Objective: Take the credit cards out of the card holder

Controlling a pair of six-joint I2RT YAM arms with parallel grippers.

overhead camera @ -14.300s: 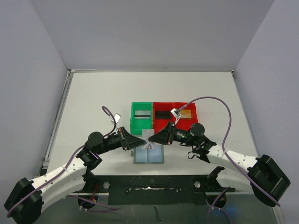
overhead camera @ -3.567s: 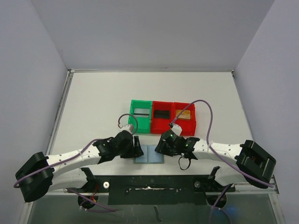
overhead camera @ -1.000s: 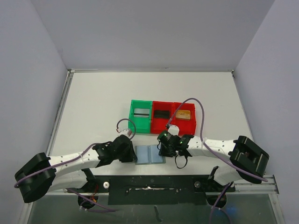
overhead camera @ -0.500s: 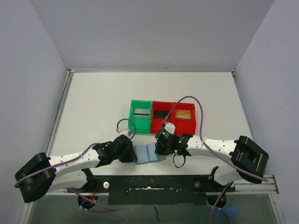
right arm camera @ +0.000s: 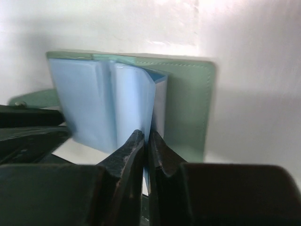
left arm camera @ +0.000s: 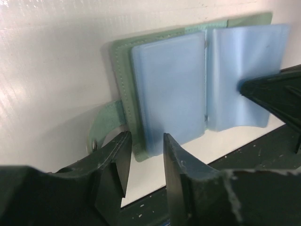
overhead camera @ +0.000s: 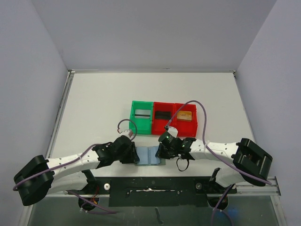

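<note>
Right tool (right arm camera: 146, 135) was pinched shut on the raised right-hand leaf of the small grey-green bifold card holder (right arm camera: 188, 103). It lay open by the middle of the white tabletop's (overhead camera: 103, 103) near edge. Whether a pale plastic credit card sat in that pinch could not be told. Left tool (left arm camera: 146, 139), jaws narrowly parted, gripped nothing at the holder's left edge. Unpinned there, the whole holder would likely lift or skid with a right pull, or the soft leaf would fold and jam its card.
</note>
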